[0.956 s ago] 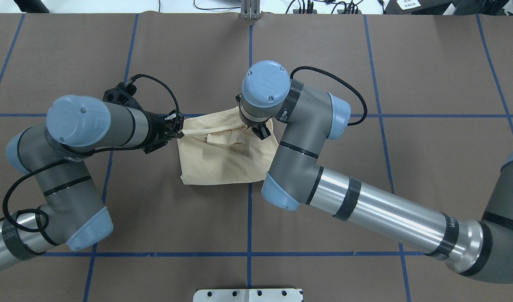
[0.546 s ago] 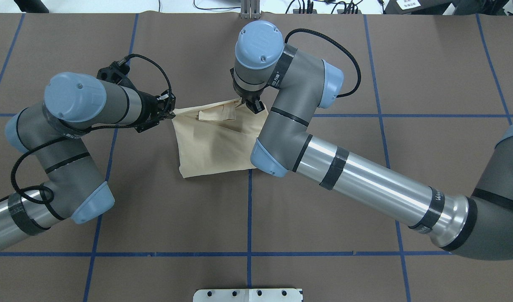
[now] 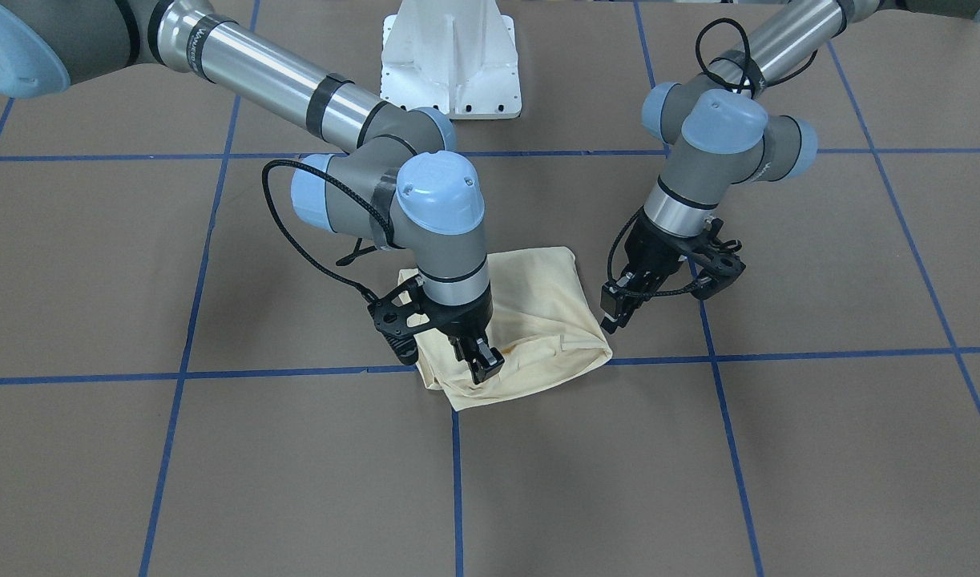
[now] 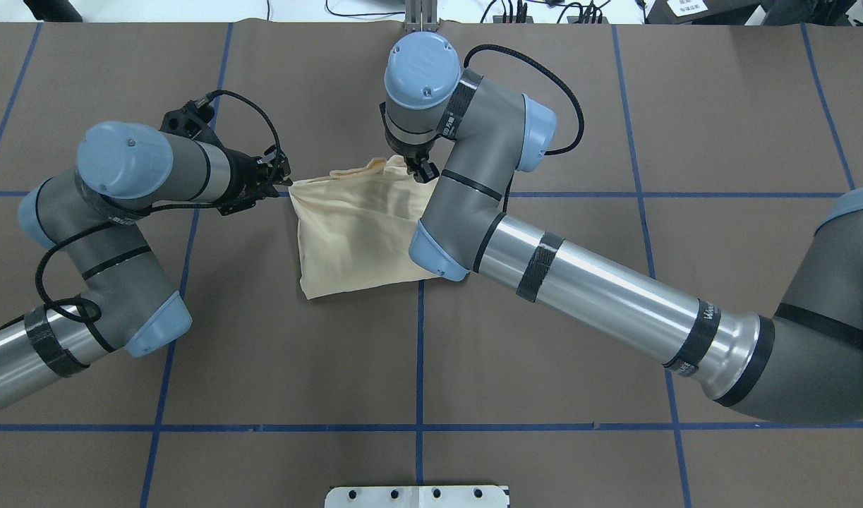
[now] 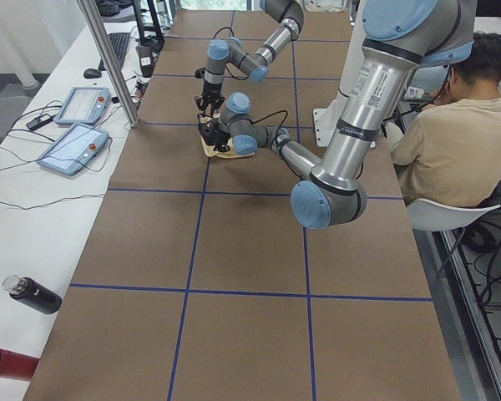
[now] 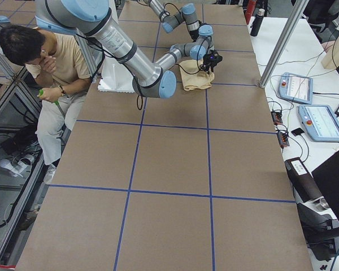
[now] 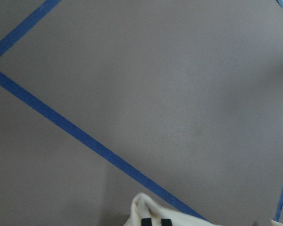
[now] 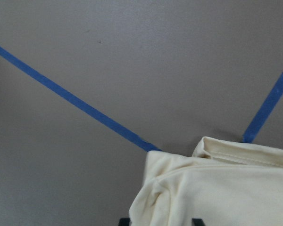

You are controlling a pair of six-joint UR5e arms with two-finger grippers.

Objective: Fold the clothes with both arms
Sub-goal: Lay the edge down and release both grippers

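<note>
— Both grippers have gone toward the table's far edge since a second ago, haven't they?

— Yes; the left gripper (image 4: pixel 284 179) and the right gripper (image 3: pixel 485 366) have drawn the far edge of the pale cream-yellow T-shirt of thin fabric (image 4: pixel 353 233) that way; the loose strips that lay across the top of the bundle now sit bunched at that far edge; the near edge has slid the same way.

— Where does the T-shirt lie now?

— Folded into a rough rectangle on the brown-covered table (image 4: pixel 650 106); about midway between the left and right edges, nearer the far edge than the robot's edge; its far edge runs along a strip of blue tape (image 4: pixel 720 195); in the overhead view the grey-and-silver right arm (image 4: pixel 593 296) hides its near-right corner.

— And the jaws?

— On the left they are nearly together, with a fold of cloth at the bundle's far-left corner just released; the wrist view shows it. On the right they stand well apart, straddling bunched cloth at the far edge.

— Anything else in sight?

— The grey left arm (image 4: pixel 121 247), bent at the elbow toward the left edge; a white metal pedestal base (image 3: pixel 449 56) at the robot's edge; a seated person in a beige top (image 6: pixel 51 62) just off that edge.
</note>
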